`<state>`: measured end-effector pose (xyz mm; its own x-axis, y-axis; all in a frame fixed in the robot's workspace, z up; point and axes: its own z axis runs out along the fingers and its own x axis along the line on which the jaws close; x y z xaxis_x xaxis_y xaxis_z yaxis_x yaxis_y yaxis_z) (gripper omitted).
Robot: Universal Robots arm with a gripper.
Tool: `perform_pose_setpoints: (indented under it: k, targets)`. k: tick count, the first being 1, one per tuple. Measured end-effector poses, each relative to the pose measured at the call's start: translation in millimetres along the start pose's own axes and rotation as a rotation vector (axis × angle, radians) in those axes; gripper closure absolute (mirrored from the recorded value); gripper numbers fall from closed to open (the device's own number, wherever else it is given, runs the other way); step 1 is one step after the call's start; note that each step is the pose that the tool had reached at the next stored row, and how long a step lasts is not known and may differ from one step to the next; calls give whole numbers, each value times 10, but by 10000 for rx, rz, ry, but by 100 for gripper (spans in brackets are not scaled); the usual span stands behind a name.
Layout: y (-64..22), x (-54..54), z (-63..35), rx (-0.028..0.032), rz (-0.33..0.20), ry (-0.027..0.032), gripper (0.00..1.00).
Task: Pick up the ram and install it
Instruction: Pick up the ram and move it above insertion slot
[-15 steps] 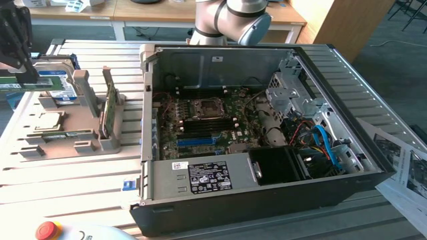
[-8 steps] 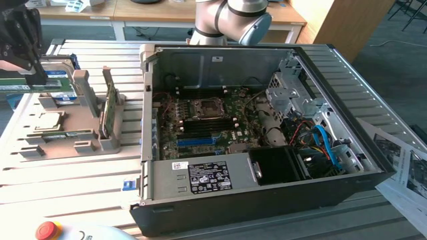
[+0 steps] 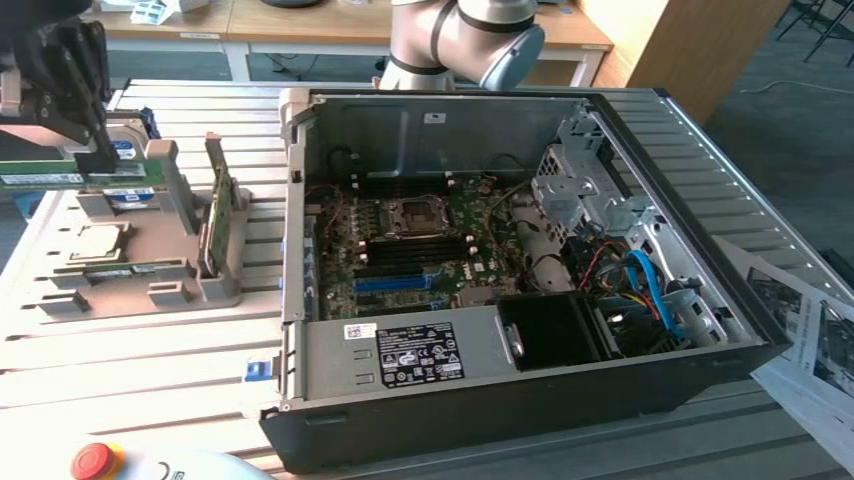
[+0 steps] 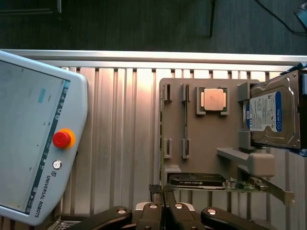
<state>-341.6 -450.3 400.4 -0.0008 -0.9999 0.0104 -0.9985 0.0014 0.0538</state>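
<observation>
Control tablet: The robot's tablet (image 3: 147, 468) with its red stop button (image 3: 94, 459) lies nearest, on the ribbed metal surface (image 3: 134, 370).
Computer case: The black case (image 3: 534, 415) lies on its side with the lid off, so you can look right in.
Power box: A grey power supply (image 3: 414, 355) sits at the near end of the case.
Board: The green motherboard (image 3: 454, 230) lies flat on the case floor. Long slots (image 3: 400, 258) lie just on the near side of the chip socket (image 3: 407, 215). They look empty, I think. They run from the exterior view's left to its right.
Holder: A grey holder (image 3: 174, 290) sits beside the case, on the exterior view's left.
Parts in the holder: A square processor chip (image 3: 100, 240) lies flat. A wide green card (image 3: 216, 215) stands on its edge. A hard drive (image 3: 134, 195) with a blue label stands at the far end.
Jaws: The gripper (image 3: 91, 165) hangs above the far end of the holder. Its jaws are squeezed tight on the ram (image 3: 34, 176).
Ram: The thin green stick with a white label is up in the air, off the holder. A part nearer one end is between the jaws. It sticks out on both sides of them, farther toward the exterior view's left.
Long side: The stick runs left to right across the exterior view, much the same way as the slots.
Way to the slots: From the jaws, the slots lie toward the exterior view's right and lower down. They are well apart, with the case wall in between.
Arm: The grey robot arm (image 3: 467, 35) stands behind the case, farthest away.
</observation>
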Motion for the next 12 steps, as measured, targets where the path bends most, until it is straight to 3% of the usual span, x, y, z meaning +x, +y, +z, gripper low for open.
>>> perform_pose_setpoints:
  k: [12]
  targets:
    - [-337, 71, -18, -70, -2, 0, 88]
